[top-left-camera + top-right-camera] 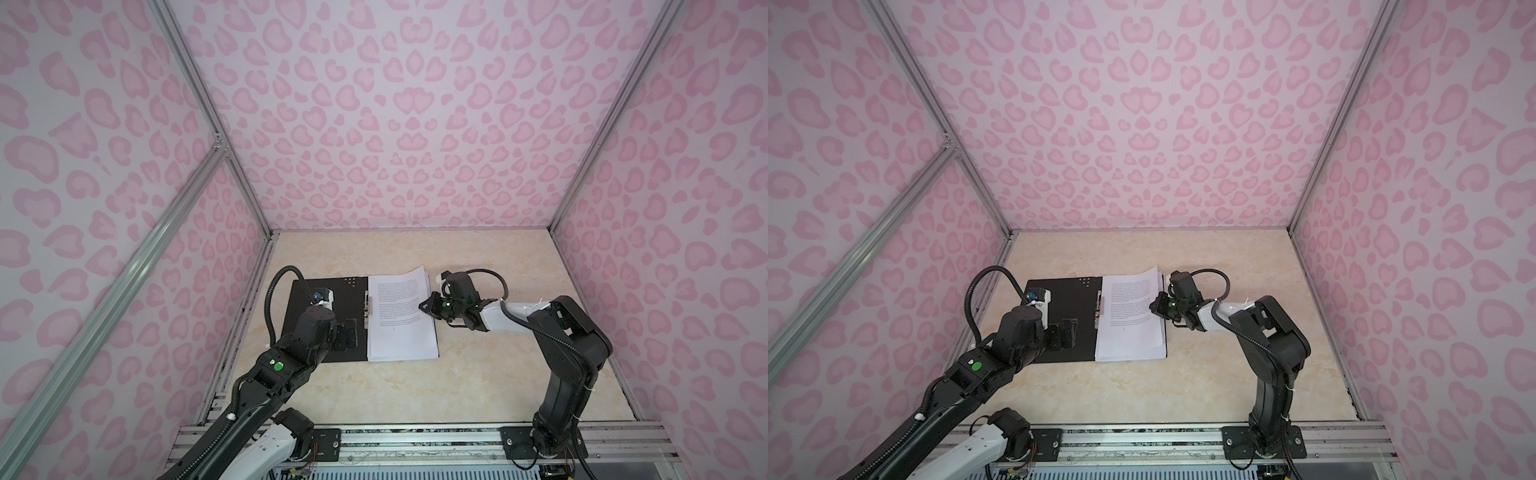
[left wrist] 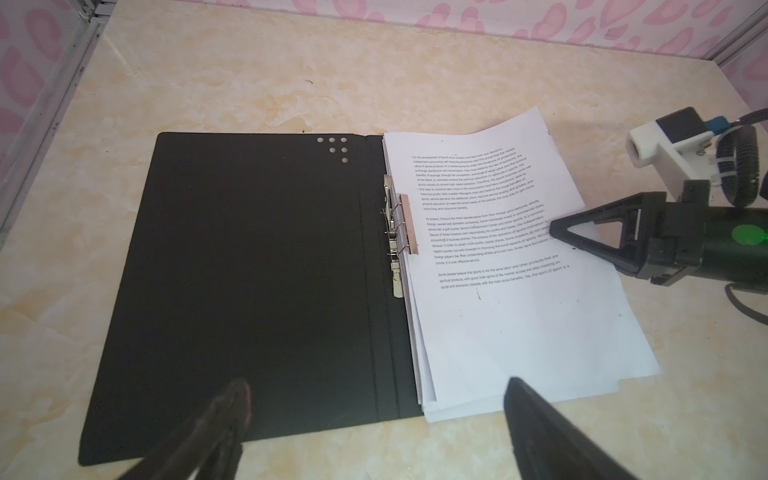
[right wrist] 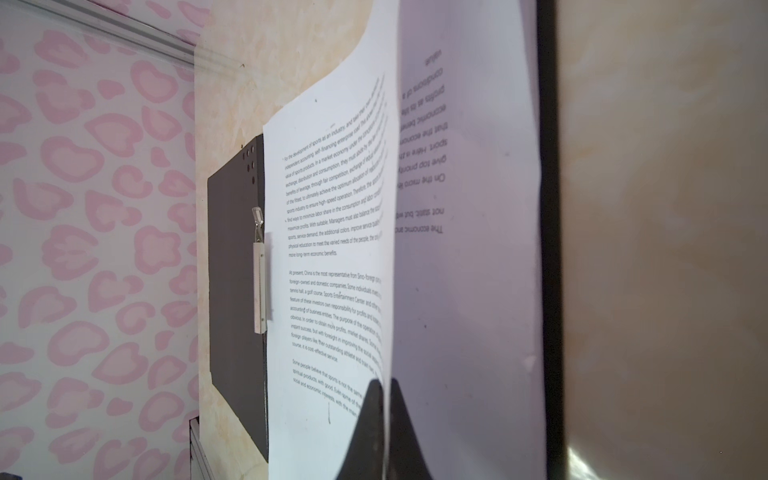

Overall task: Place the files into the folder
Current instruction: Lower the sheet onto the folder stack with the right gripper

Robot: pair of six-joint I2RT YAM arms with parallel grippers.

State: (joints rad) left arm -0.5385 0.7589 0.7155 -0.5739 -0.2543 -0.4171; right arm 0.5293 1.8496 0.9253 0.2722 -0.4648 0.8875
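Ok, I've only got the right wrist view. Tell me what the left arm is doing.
Observer: The left end effector is open above the folder, over its left flap near the spine, holding nothing.
Operator: Give me my grip position.
Observer: The right end effector pinches the top sheet about midway along its right edge.
Operator: Now the stack's near end.
Observer: The lower sheets fan out unevenly there, their corners misaligned.

Left arm and right arm: black housings, white link covers, ribbed black cable conduits outside. Green round indicator on each wrist. Right gripper: black triangular-framed fingers.
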